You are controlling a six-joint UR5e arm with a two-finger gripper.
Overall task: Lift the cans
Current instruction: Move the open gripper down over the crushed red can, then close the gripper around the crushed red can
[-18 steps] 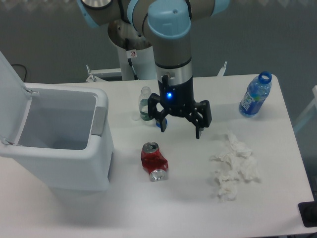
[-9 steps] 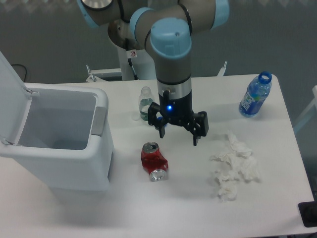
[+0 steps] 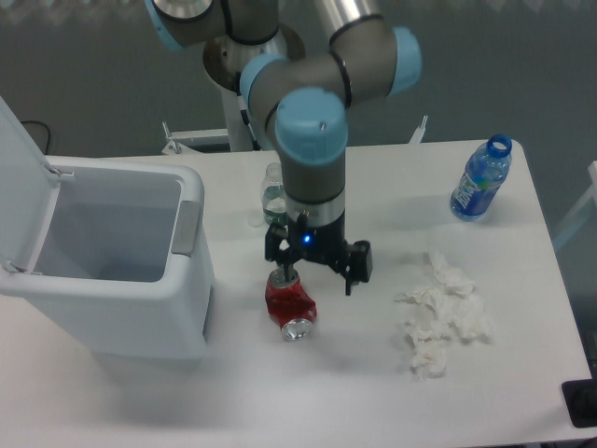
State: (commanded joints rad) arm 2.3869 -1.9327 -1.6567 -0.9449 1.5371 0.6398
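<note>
Just above the can (image 3: 290, 305) — gripper (image 3: 316, 275) spread, bin (image 3: 191, 280) close left.

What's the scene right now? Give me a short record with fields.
gripper: open, one finger over the can's far end
can: red, dented, lying on the table, not gripped
bin: white, lid open, at the table's left
blue bottle: upright, far right corner
clear bottle: behind the arm, partly hidden
tissue: crumpled, right of can
</note>
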